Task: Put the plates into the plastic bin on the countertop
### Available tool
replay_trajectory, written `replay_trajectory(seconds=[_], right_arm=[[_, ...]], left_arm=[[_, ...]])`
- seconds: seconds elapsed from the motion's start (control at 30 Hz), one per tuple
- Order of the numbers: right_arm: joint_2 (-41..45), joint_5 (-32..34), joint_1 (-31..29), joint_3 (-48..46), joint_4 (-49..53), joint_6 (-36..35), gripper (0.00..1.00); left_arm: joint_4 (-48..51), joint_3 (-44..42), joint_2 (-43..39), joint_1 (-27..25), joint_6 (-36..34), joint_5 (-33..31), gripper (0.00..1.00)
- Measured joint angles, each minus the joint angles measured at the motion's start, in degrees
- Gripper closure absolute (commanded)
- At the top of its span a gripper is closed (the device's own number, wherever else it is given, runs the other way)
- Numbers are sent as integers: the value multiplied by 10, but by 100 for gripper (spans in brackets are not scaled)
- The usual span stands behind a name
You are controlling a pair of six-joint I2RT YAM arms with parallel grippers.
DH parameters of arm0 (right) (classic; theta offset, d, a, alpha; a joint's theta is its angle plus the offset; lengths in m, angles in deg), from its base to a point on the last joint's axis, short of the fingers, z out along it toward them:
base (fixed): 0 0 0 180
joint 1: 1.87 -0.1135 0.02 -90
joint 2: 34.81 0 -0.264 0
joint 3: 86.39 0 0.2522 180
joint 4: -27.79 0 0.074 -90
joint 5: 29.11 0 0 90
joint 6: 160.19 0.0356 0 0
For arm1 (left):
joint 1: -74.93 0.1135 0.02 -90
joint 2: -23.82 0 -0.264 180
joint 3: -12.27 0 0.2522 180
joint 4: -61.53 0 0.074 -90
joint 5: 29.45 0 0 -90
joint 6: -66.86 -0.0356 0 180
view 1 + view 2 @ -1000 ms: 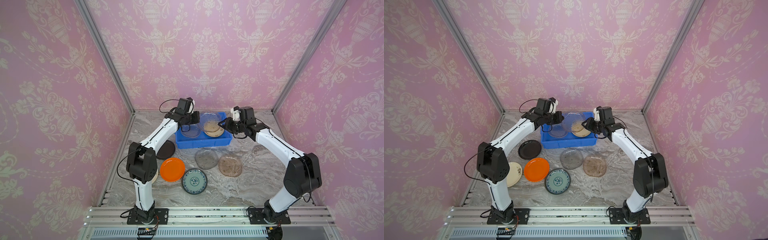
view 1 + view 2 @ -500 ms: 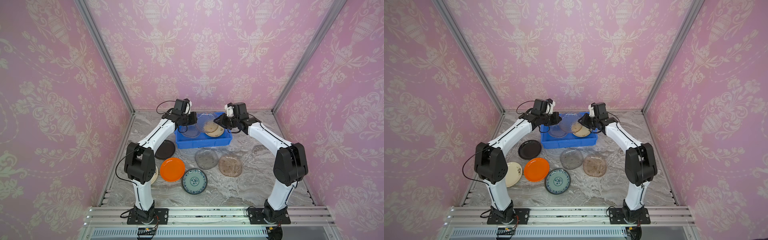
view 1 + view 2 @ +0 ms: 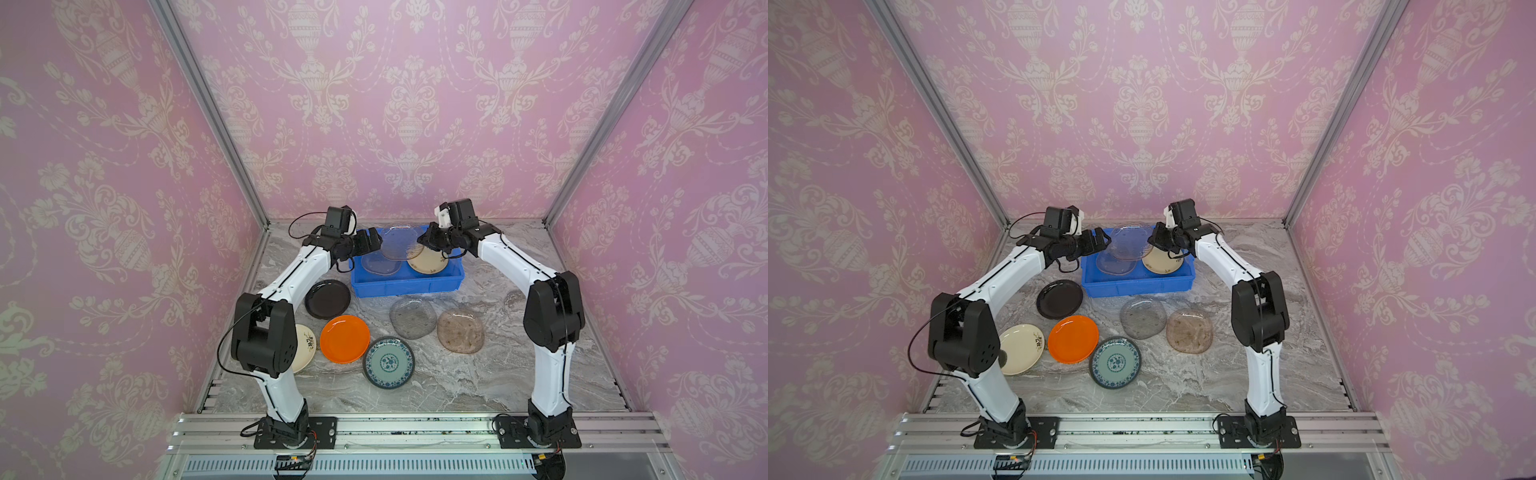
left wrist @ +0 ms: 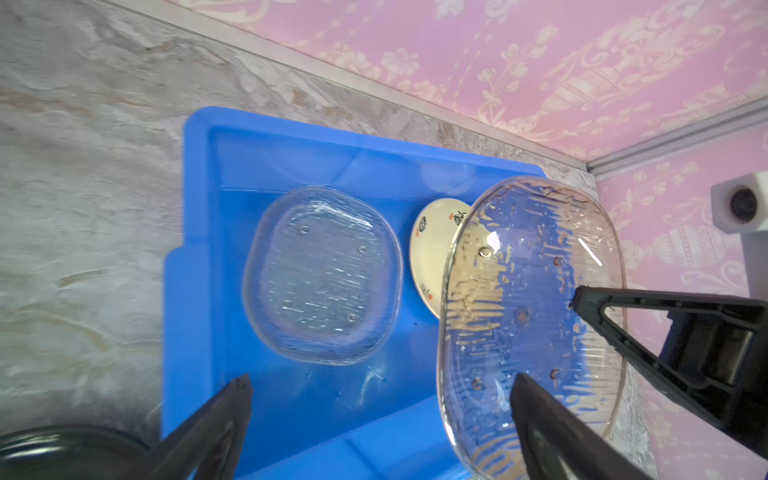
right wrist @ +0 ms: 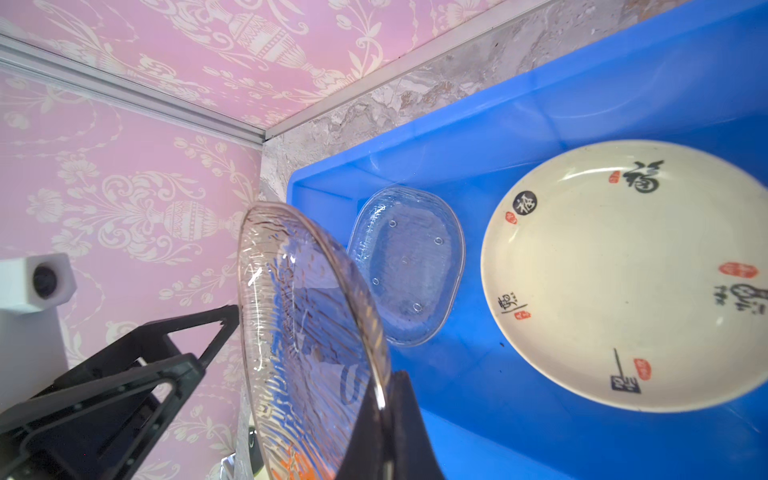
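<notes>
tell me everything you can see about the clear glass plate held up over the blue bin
The clear glass plate is a rounded-square dish with a rippled, streaky texture, small round bumps and a raised rim. It hangs steeply tilted over the blue bin. The right gripper is shut on its rim; the open left gripper sits close at the opposite side, contact unclear.

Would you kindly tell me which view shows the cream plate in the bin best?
The right wrist view: the cream plate fills much of the picture, its black and red markings sharp. The left wrist view shows only a sliver behind the held clear plate. In both top views the plate is small and partly covered.
</notes>
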Motion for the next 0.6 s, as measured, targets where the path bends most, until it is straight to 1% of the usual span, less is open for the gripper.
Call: replay_trajectory(seconds=[0.1,0.23,0.43,0.6], right_arm=[[-40,6,-13,30,17,3,100],[-79,9,-31,55,22,23,100],[-117,12,-49,72,12,80,100],[-140,22,-49,75,-4,121,100]], left_arm=[[-11,-47,-43,33,2,-17,1],[-26,-73,-78,51,3,-26,1],[-36,-79,-82,55,6,-26,1],[-39,-81,-82,60,6,-26,1]])
